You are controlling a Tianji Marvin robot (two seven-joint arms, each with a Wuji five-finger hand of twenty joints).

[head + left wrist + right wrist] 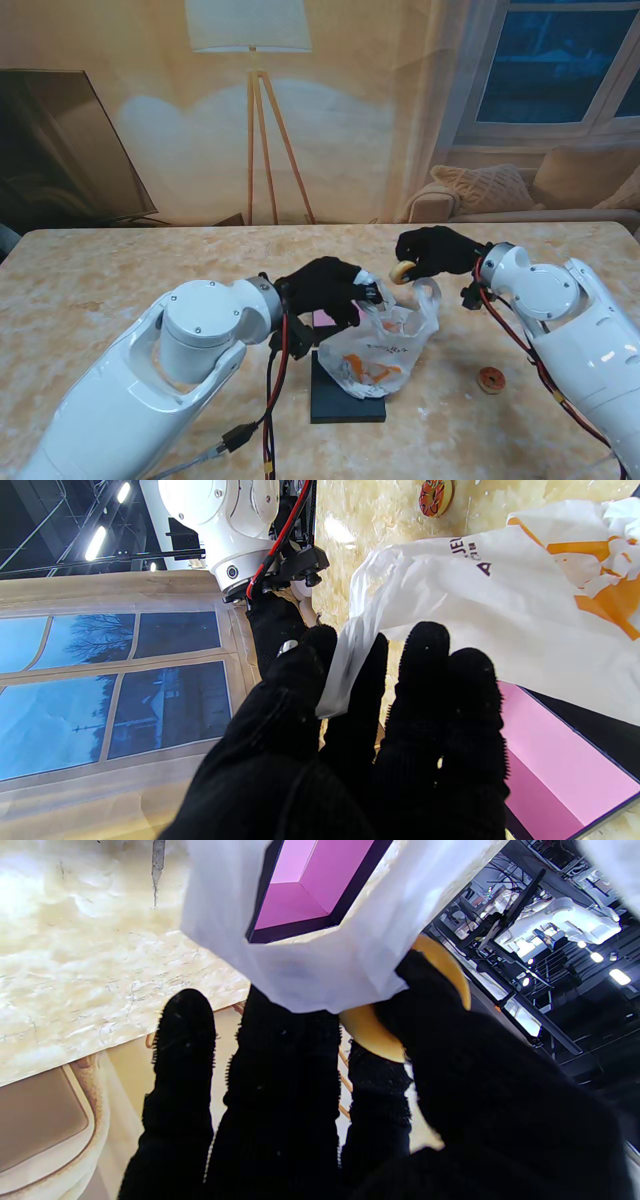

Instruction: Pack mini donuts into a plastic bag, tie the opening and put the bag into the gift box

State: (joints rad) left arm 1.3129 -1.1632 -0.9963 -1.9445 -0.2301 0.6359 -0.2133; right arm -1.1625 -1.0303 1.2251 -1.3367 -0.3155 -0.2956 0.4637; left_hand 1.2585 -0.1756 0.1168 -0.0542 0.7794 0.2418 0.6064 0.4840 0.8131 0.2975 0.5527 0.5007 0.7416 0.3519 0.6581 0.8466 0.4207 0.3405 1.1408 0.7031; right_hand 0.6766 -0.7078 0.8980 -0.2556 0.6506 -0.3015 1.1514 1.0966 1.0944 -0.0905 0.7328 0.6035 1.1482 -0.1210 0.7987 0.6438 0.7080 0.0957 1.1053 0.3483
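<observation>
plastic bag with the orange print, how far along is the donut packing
Partly done. The white plastic bag with orange print is held open at its rim by the left hand, lying against the dark gift box with pink lining. In hand: the right hand holds a tan mini donut at the bag's mouth. Left: one brown donut on the marble table, then tying and boxing.

stand: high, looking down | wrists: close, along fingers | shared: plastic bag (385,345), gift box (345,400)
</observation>
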